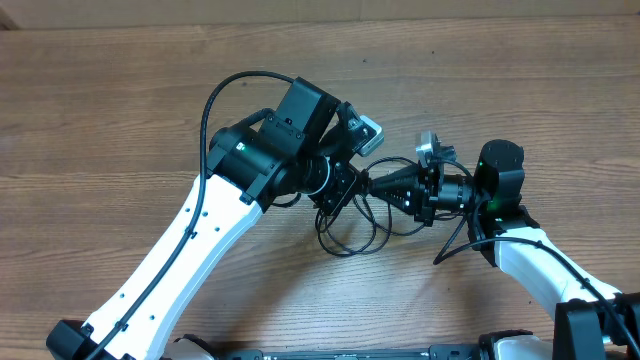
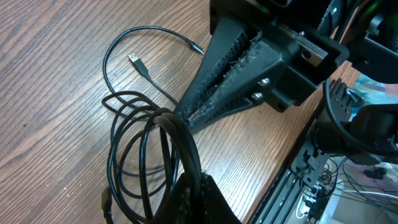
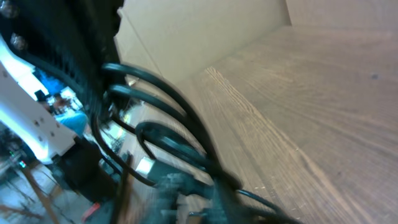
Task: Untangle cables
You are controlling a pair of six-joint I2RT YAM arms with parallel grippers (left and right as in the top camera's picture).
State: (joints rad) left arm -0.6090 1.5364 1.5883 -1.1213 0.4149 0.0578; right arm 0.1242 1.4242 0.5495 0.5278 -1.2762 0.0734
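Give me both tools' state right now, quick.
Left tool: closed, gripping the cables.
Right tool: closed, fingertips just touching the same cables close by.

The left arm (image 1: 190, 250) reaches up in a long white link, folds at a black elbow and turns its wrist over, so the left claw (image 1: 348, 190) points down toward the counter. Its fingers are pressed together, clamped on the cables (image 2: 188, 149) that run in between them. The right arm (image 1: 540, 265) rises in a shorter white link to a black wrist (image 1: 500, 170) and lies nearly level, pointing straight at the left claw. The right claw (image 2: 180, 117) tapers to a point just beside the left claw's tips, its two ribbed fingers (image 2: 224, 68) drawn almost flat against each other and touching the side of the same bundle.
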